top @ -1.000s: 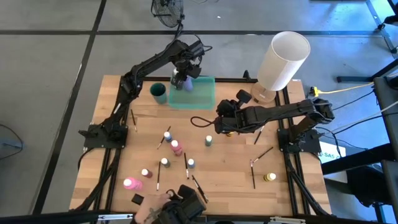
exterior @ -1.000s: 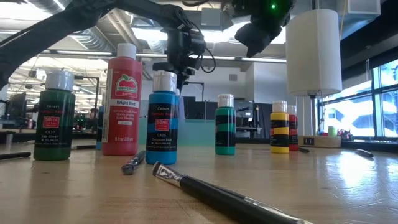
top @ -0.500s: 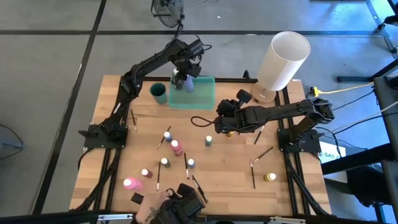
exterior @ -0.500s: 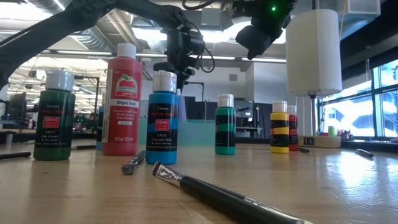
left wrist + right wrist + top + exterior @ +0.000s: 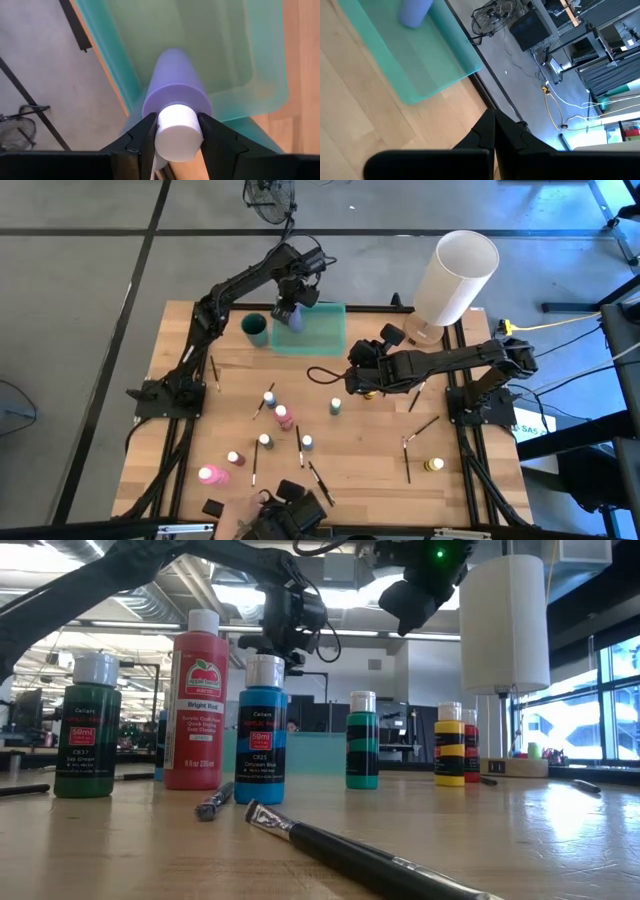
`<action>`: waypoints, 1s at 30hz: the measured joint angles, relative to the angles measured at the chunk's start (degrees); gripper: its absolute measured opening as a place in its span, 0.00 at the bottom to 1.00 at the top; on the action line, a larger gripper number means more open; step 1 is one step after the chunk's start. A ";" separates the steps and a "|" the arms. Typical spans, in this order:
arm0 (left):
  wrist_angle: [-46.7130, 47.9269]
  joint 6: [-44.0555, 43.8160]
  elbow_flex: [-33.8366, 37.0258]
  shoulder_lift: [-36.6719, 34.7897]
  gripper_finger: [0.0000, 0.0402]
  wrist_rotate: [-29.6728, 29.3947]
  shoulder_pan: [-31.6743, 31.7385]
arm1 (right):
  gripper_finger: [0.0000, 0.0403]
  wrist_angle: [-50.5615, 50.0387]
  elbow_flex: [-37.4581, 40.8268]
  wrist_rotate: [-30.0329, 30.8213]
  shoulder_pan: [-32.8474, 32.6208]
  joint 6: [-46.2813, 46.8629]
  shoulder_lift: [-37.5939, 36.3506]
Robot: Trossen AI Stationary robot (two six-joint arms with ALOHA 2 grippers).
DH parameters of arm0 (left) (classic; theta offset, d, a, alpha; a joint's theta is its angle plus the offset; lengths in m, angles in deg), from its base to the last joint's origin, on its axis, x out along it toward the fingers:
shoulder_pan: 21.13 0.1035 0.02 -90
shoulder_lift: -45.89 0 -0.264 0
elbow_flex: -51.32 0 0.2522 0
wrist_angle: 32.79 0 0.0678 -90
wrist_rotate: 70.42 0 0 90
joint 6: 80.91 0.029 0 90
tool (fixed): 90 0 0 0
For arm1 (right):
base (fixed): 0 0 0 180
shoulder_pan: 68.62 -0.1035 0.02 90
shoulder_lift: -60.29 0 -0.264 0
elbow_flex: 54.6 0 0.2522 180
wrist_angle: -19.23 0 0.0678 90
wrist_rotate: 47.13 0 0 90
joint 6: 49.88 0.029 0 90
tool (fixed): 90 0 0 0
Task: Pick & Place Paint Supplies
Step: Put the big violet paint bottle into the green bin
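Over the last second the left arm has shifted the small purple paint bottle with a white cap [image 5: 175, 107] a little to the left over the translucent green rectangular tray [image 5: 325, 335] at the far side of the wooden table [image 5: 380, 460]; in the high view the bottle still hangs nearly upright under the wrist. Little else has shifted — the bottle is not yet released, so I judge the placing step to be in its final stage, not finished. The left gripper [image 5: 176, 131] holds the bottle by its cap: the two dark fingers [image 5: 141, 135] stand at a middling spread, pressed against either side of the white cap, with the purple body hanging over the tray's inside near its far left corner. Whether the bottle's base touches the tray floor I cannot tell. The right gripper [image 5: 492, 131] hovers right of centre over the table, just near of the tray's right end, its fingers closed tight together and carrying nothing. Well apart from the tray — on the near half of the table — several more small bottles and thin dark paintbrushes [image 5: 409, 460] lie scattered, so much of the work remains.
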 joint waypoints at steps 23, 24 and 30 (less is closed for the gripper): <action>-0.06 -24.80 0.33 0.00 0.32 2.51 -0.18 | 0.00 -0.24 0.00 -0.48 0.00 0.00 0.02; 0.01 -24.80 0.38 0.00 0.32 2.50 -0.32 | 0.00 -0.26 0.00 -0.49 -0.01 0.00 0.02; -0.04 -27.43 0.39 0.00 0.32 0.72 -0.97 | 0.00 -0.37 0.00 -1.51 -0.01 0.00 0.02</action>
